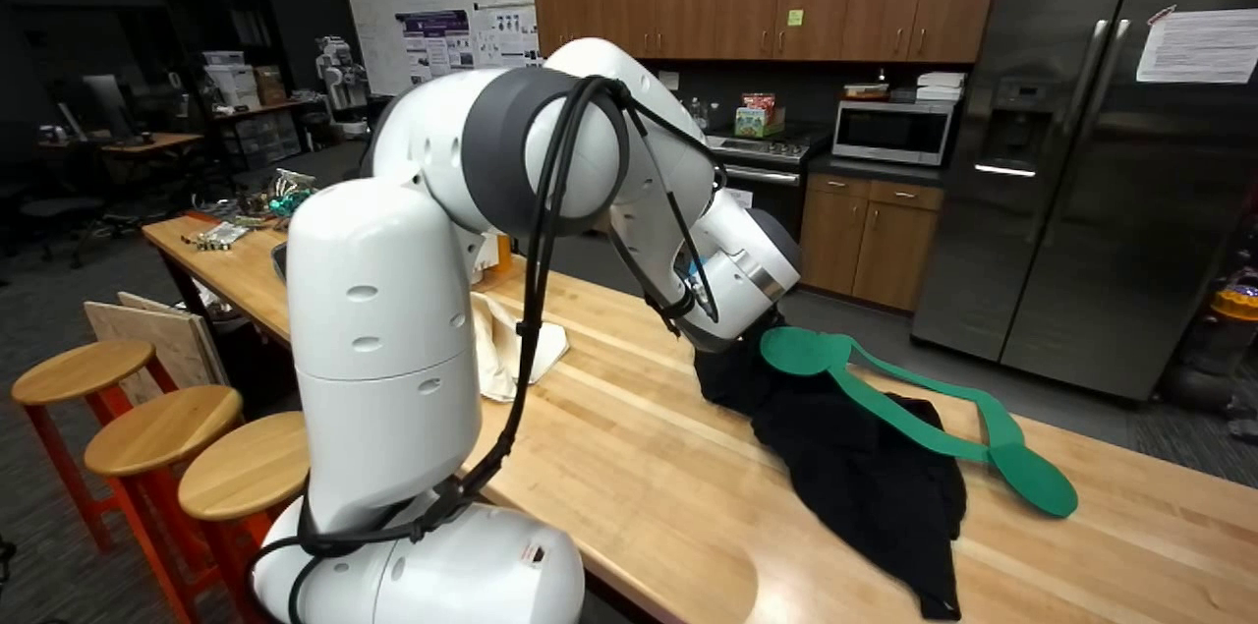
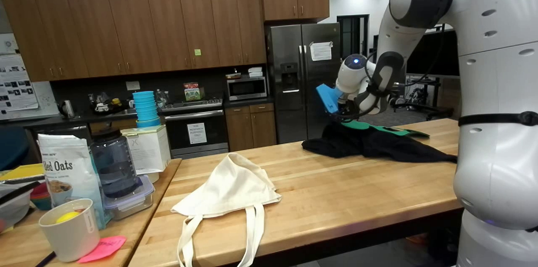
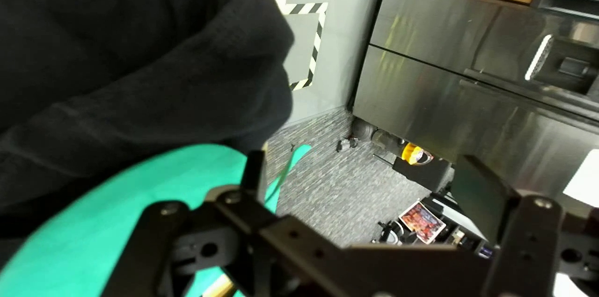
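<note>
While black two-fingered claw (image 3: 367,184) hangs low, jaws spread wide, flat green strap with rounded ends (image 1: 899,419) lies just beside it, atop crumpled black cloth (image 1: 865,486); cream fabric tote (image 2: 229,187) well apart from claw.

In an exterior view, between eight and nine o'clock from the centre, a white rectangular paper sheet (image 2: 196,133) on the black-fronted metal oven (image 2: 178,134) reads "RESEARCH PURPOSES ONLY" in dark capitals. Farther out the same way, a white-and-pale-blue pouch (image 2: 73,170) shows "Oats" in dark letters, the word before it partly cut off, smaller print above illegible.
</note>
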You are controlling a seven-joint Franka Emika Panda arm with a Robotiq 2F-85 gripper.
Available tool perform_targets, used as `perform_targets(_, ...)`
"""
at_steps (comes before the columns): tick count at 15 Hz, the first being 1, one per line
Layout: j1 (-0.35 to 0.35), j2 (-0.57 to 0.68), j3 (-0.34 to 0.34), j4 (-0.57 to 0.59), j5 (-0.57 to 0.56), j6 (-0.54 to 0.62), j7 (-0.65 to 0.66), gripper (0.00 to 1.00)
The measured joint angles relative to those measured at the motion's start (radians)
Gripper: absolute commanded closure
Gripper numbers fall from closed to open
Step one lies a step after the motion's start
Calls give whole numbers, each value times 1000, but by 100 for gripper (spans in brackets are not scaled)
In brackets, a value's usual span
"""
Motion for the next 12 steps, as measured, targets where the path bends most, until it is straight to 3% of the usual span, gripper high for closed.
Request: perform_targets(12,6,6,2,13,0,-20,13,0)
